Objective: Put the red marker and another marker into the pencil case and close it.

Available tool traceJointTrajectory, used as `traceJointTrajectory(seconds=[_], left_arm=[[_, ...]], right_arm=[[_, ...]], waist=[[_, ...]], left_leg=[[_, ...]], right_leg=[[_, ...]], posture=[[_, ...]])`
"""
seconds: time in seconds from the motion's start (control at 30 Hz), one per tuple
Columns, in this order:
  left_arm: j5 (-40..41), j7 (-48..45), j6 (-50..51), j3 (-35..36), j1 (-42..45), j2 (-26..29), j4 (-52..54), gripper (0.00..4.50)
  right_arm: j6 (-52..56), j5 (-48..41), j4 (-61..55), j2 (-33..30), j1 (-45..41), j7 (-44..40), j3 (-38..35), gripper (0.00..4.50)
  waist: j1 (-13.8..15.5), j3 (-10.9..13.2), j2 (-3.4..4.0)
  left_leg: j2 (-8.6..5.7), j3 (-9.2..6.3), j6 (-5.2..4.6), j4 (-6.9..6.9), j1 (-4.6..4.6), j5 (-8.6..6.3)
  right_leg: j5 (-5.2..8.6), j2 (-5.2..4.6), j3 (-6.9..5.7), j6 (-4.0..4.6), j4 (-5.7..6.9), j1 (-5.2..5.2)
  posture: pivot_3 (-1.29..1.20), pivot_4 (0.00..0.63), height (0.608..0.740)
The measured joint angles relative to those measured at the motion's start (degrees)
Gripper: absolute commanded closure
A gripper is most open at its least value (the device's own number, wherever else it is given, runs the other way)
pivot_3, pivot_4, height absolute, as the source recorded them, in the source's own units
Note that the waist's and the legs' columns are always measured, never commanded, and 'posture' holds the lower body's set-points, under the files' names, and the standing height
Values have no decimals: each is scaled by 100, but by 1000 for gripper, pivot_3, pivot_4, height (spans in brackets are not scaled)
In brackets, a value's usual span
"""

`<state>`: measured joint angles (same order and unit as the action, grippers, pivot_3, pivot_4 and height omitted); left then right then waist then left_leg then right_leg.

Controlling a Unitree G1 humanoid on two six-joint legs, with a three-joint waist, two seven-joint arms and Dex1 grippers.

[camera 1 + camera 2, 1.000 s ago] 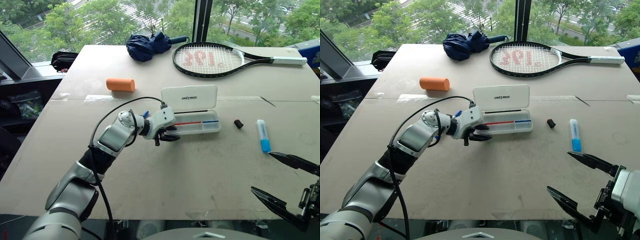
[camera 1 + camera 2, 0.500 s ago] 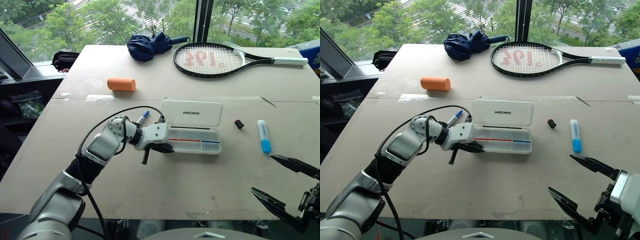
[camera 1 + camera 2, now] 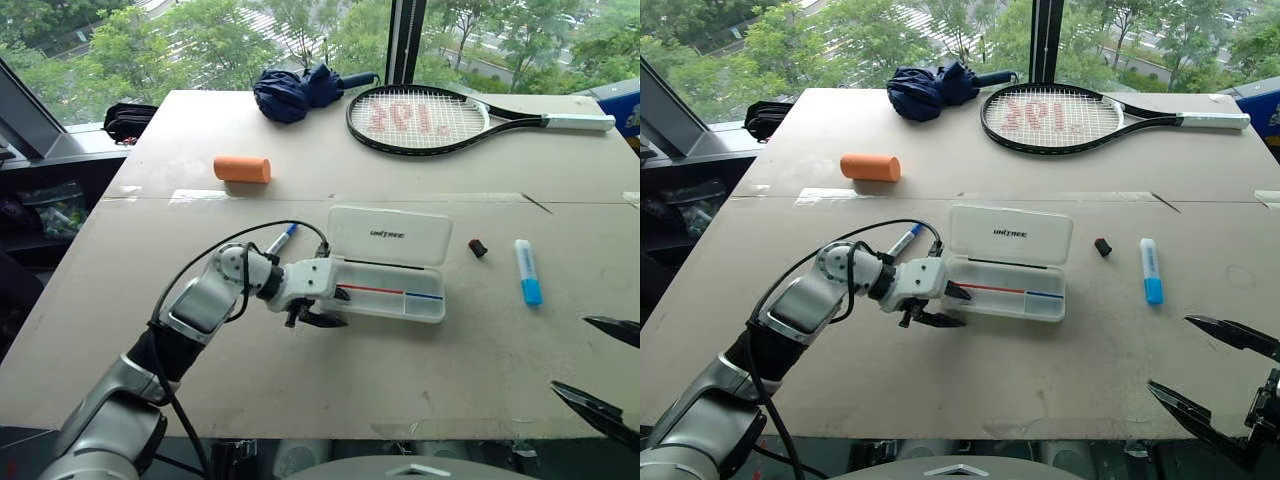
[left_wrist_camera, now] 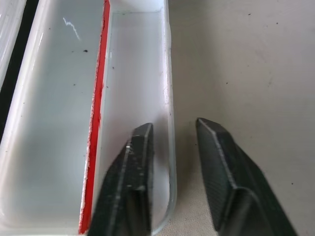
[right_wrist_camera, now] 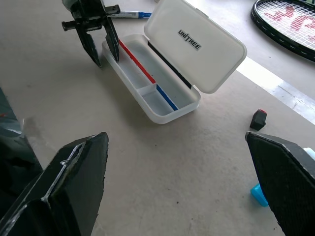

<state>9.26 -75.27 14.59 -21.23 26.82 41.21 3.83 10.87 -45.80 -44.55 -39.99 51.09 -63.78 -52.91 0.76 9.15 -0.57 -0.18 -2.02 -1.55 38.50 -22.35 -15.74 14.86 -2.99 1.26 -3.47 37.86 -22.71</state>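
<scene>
- Case [image 3: 385, 290] lying open mid-table [image 3: 300, 360], lid [image 3: 390, 236] tilted up at the far side, "Unitree" lettering facing the camera.
- In the tray, a red strip and a blue strip along a divider; no markers inside the tray.
- Left gripper [image 3: 318, 307] at the case's left end, fingers [image 4: 130, 182] apart and straddling the near tray wall: one inside the tray, one outside over the table; clamped on nothing.
- Right gripper [image 3: 1220, 375] raised above the table's near right edge, fingers spread wide, empty, well apart from the case.
- Blue-tipped marker [image 3: 282, 238] on the table just behind the left wrist, beside the case.
- Blue-and-white marker [image 3: 526, 271] to the right of the case; small black cap [image 3: 478, 247] between the two.
- Orange roll [image 3: 241, 169], umbrella [image 3: 300, 90] and racket [image 3: 440, 118] farther back.
</scene>
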Motion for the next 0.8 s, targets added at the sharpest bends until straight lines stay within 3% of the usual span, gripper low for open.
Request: traceJointTrajectory(seconds=[0.17,0.23,0.33,0.43,0.63,0.73,0.8], left_arm=[[1503,404,1799,1635,-485,466,1218,1790],[2053,993,2902,2670,-910,738,1611,1790],[2128,1734,3708,3290,-1257,873,1730,1790],[1913,2340,4055,3309,-1391,918,1717,1790],[1168,3121,4089,2156,-800,757,1055,1790],[805,3219,3776,1707,-633,652,644,2984],[600,3178,3462,1558,-533,662,427,4031]], right_arm=[[18,-284,339,-231,-476,-289,-96,0],[94,-501,285,-413,-868,-328,150,0],[227,-645,244,-636,-1401,-317,619,0],[338,-721,274,-880,-1998,-308,1041,0],[457,-667,633,-1080,-2592,-480,1390,0],[465,-597,719,-1070,-2553,-589,1382,0],[465,-544,725,-967,-2418,-628,1353,0]], waist=[[-49,6,4],[-83,7,6],[-57,9,8],[9,11,3],[62,15,-8],[12,16,-10],[10,10,0]], left_leg=[[21,5,0,0,6,-1],[29,3,0,-4,15,-1],[28,5,0,-4,21,-1],[24,5,0,-1,21,0],[8,3,1,0,13,0],[10,4,1,-3,14,0],[11,6,1,-6,19,0]], right_leg=[[0,-2,1,0,0,-1],[0,-5,-1,1,1,3],[0,14,-2,1,4,9],[-1,15,-1,0,2,12],[-2,9,3,0,1,10],[-2,8,5,0,2,7],[-2,6,6,1,4,8]], posture=[[0,150,730],[0,150,730],[0,150,730],[0,150,730],[0,150,730],[0,150,730],[0,150,730]])
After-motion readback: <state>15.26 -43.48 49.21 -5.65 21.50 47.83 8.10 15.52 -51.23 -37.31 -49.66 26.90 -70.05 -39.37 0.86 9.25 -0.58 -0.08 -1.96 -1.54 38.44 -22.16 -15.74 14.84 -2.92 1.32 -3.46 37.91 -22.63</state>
